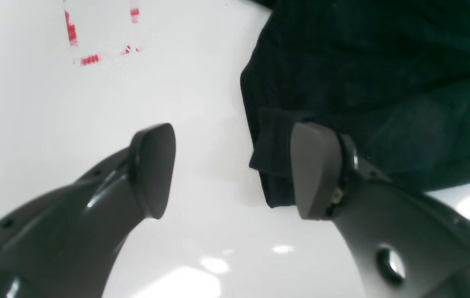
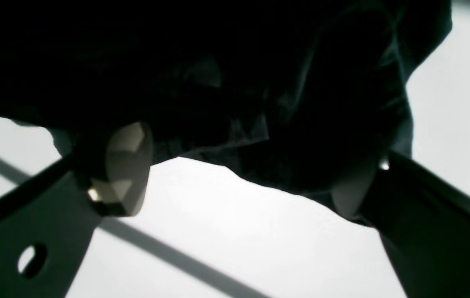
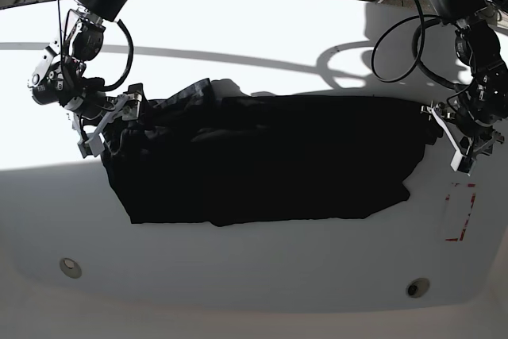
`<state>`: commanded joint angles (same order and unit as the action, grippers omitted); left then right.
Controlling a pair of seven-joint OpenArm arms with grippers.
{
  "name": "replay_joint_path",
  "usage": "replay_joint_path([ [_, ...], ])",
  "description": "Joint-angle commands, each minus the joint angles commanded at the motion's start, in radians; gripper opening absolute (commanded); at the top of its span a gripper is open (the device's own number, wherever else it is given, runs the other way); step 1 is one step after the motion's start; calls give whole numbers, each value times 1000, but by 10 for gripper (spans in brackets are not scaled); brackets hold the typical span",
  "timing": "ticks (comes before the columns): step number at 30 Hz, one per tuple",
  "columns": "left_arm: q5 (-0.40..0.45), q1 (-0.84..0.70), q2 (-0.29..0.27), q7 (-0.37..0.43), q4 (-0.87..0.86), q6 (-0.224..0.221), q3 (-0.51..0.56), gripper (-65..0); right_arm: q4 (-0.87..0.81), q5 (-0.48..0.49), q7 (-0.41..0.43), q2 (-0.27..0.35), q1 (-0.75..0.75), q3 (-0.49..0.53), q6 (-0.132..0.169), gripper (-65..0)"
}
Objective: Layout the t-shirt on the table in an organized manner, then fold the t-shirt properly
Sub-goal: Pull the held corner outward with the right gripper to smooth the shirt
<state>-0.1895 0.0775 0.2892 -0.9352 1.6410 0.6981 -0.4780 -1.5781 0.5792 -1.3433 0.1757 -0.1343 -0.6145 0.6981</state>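
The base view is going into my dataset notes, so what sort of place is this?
Probably a robotics lab or test station: two robot arms, a white table with a red dashed mark, and loose cables behind.

T-shirt (image 3: pixel 262 156): black cloth, matt, softly wrinkled. Desk (image 3: pixel 238 271): white, smooth, glossy where light glares off it. Discs (image 3: pixel 70 267) (image 3: pixel 417 287): round, metallic in look. Left hand (image 1: pixel 235 171) and right hand (image 2: pixel 239 174): dark grey fingers, smooth, plastic-looking, with shiny metal-like fasteners.
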Motion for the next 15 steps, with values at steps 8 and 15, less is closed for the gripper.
replay_joint_path([
  [8, 0, 0, 2, 0, 0, 0, 0, -239, 87, 0, 8, 0, -43, 0, 0, -16],
  [15, -2, 0, 2, 0, 0, 0, 0, -240, 89, 5, 11, -5, -69, 48, 0, -152],
])
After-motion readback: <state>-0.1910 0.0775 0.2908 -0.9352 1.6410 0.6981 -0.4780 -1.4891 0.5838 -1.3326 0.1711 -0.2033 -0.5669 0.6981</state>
